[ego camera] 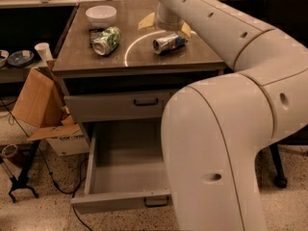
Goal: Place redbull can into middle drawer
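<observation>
The redbull can (168,43), slim and silver with blue patches, lies on its side on the cabinet top (144,61), right of centre. My gripper (169,25) hangs at the end of the big white arm, just behind and above the can; its lower end is close to the can's far side. The middle drawer (126,165) is pulled wide open below, its plain grey inside showing nothing in it, with its dark handle (156,202) at the front. My arm hides the drawer's right part.
A green-and-white can (107,40) lies on its side at the left of the top, with a white bowl (101,14) behind it. The upper drawer front (120,105) is closed. A cardboard box (41,105) and a paper cup (43,52) stand to the left.
</observation>
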